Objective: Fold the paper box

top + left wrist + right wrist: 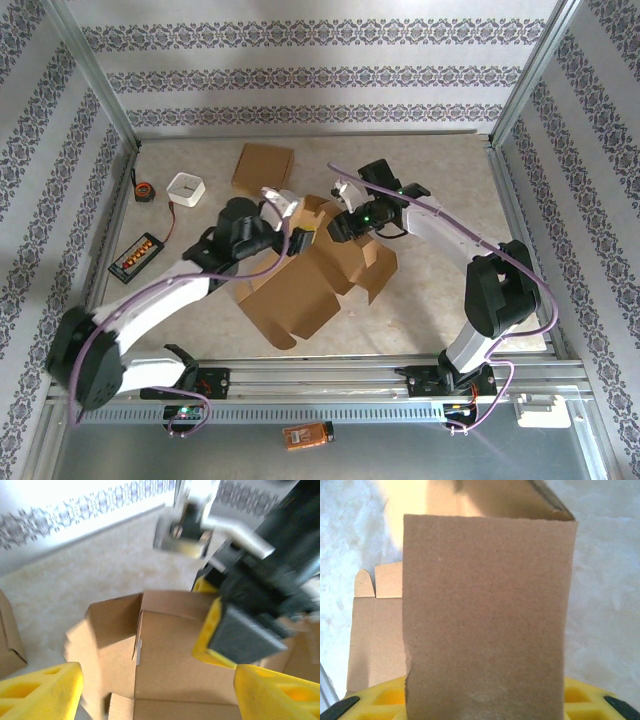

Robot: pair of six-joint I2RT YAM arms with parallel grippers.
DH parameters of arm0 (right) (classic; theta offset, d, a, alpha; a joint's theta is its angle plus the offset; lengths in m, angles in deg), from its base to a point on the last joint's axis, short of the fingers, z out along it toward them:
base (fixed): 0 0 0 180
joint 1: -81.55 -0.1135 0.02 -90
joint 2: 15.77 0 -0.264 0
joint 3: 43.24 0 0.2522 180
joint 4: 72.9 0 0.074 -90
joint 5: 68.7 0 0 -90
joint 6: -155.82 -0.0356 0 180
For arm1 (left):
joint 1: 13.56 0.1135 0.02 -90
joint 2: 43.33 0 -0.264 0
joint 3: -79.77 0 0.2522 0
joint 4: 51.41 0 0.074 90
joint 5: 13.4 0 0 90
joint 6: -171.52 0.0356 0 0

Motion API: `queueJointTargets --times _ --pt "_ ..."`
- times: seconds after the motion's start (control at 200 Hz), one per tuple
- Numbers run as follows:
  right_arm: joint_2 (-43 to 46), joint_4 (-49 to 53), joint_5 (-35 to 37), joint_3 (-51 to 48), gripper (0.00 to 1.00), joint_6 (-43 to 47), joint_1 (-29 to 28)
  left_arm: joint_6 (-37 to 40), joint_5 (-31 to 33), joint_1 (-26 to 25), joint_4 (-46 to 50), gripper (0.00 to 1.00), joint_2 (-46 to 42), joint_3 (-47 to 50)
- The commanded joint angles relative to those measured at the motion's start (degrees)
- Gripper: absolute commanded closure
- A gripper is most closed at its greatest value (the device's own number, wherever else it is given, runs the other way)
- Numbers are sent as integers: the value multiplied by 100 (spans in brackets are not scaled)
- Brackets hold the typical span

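Paper box lies half-flat mid table; right fingers pinch its flap upright for folding, left fingers spread apart, holding nothing.

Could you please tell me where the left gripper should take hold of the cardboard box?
Probably the raised side flap of the cardboard box, pinched across its thin top edge from above: it stands up, free, away from the panel the right gripper holds.

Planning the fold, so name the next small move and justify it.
Probably hold the raised flap in the right gripper while the open left gripper lowers onto the box panel beneath it; its fingers stand apart, gripping nothing.
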Motion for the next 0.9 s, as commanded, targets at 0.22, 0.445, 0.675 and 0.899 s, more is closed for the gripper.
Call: queueJointTargets --times 0.22,0.445,0.675,0.899 --pt "-94 93 -78 260 60 436 31 568 155 1689 1920 29 -360 -338" --pt "-2 301 -192 277 60 811 -78 1493 -302 1916 2018 42 1527 -1212" --pt "-8 554 -150 348 59 1356 -304 1659 -1503 1922 1606 49 2694 -1866" --pt "-10 491 556 400 58 1554 -388 1821 -3128 1923 1252 49 2725 -1558"
